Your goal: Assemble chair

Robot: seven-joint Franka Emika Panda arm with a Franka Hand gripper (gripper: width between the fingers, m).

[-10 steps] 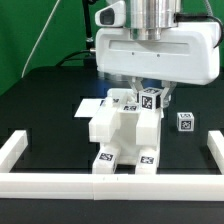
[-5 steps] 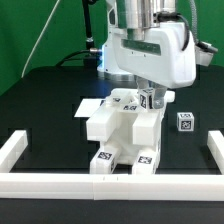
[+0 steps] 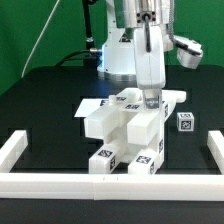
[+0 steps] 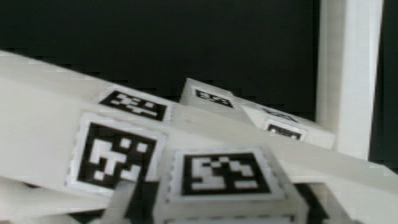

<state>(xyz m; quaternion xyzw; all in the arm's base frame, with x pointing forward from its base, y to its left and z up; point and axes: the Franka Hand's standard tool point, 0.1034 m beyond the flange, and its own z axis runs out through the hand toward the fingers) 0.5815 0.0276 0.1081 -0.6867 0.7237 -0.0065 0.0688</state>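
Gripper (image 3: 150, 99) is straight down on top of the chair (image 3: 118, 135), which stands mid-table inside the white border bars (image 3: 110, 183). Wrist view: a tagged block (image 4: 217, 174) sits snug between the jaws, clamped by the look of it, directly beneath the wrist. A small tagged cube (image 3: 183, 121) lies loose toward the exterior view's right, apart from the chair. No containers anywhere.

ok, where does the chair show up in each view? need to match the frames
Exterior view: the chair sits mid-frame on the black table, right under the gripper.
Wrist view: the chair fills most of the picture, seen close up, its white faces slanting.
Shared landmark: the square tags on its upper pieces; I cannot tell which tag matches which.
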